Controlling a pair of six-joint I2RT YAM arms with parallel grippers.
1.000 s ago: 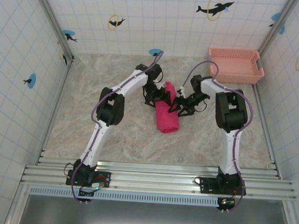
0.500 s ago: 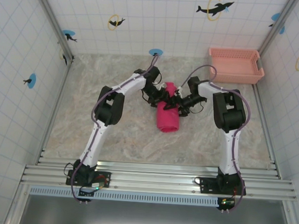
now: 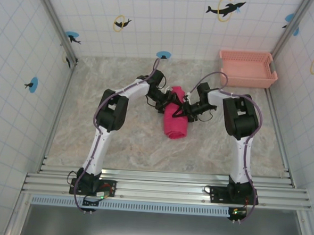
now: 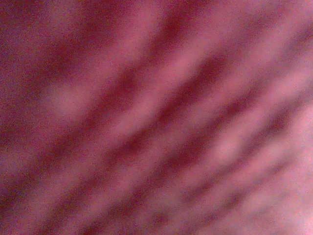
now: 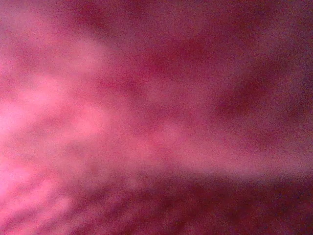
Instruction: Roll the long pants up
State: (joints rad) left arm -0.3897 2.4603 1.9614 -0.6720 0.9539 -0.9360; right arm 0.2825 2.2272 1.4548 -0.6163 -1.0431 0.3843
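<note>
Top external view. Item: long pants [image 3: 176, 120].

- **Condition:** gathered into one compact magenta bundle, oblong in outline.
- **Location:** on the desk [image 3: 118, 142], about midway between the side walls.
- **Long axis:** runs from the far wall toward the arm bases with a slight lean. The far end is narrower and the near end is broad and rounded.
- **Left arm [image 3: 110, 114]:** reaches in from the left. The left jaws sit at the far-left shoulder of the bundle, at the cloth.
- **Right arm [image 3: 241, 118]:** reaches in from the right. The right jaws sit at the far-right flank, a shade closer to the bases than the left pair.
- **Key relation:** the far end of the bundle lies between the two pairs of jaws, and most of the cloth stretches away from both toward the bases. Neither arm is clearly nearer.
- **Jaw state:** the left pair is open; cannot tell for the right pair, as it is small and dark from above.
- **Left wrist view:** fabric close against the lens, blurred, crossed by dark diagonal creases.
- **Right wrist view:** fabric equally close and blurred, brighter at the left.
- **Judgement:** any further rolling would run along the long axis from the far end, with both sides kept level to avoid skew.
- **Also present:** basket [image 3: 247, 70], in the far right corner, well apart.
</note>
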